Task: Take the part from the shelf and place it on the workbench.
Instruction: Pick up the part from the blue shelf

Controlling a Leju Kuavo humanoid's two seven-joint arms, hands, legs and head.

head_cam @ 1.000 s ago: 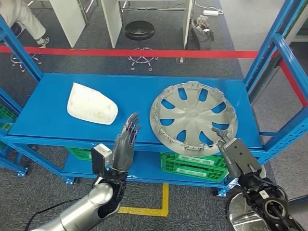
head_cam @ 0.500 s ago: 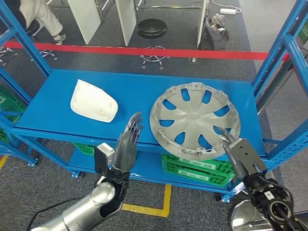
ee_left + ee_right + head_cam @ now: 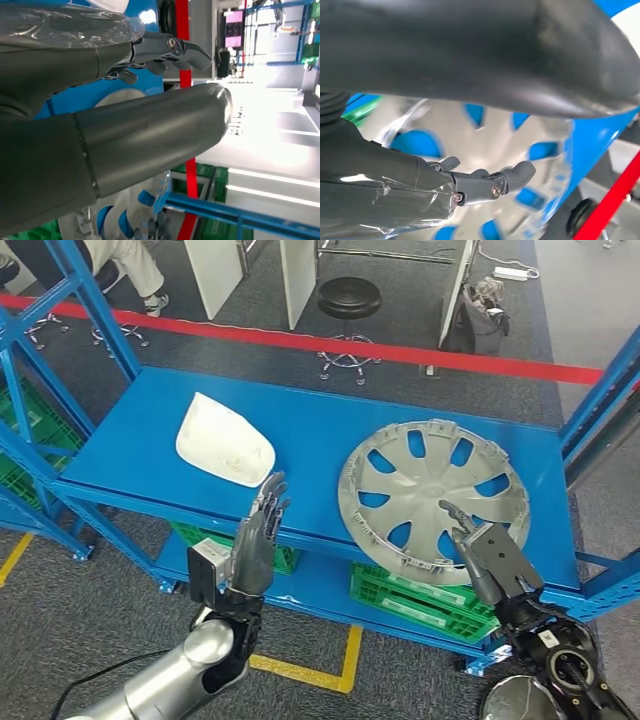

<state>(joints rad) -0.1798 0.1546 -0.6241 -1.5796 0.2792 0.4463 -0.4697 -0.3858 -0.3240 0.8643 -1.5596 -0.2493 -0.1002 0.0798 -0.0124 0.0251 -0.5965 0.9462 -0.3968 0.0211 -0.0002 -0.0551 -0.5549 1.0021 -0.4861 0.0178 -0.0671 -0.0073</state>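
Grey carpet floor (image 3: 113,640) with red line (image 3: 453,355), black stool (image 3: 349,300), white desks (image 3: 298,265).

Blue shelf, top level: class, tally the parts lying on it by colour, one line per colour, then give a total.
White: 1, the white cover, lying toward the robot's left.
Silver-grey: 1, the hubcap, lying toward the robot's right.
Total: 2 parts on the blue shelf.
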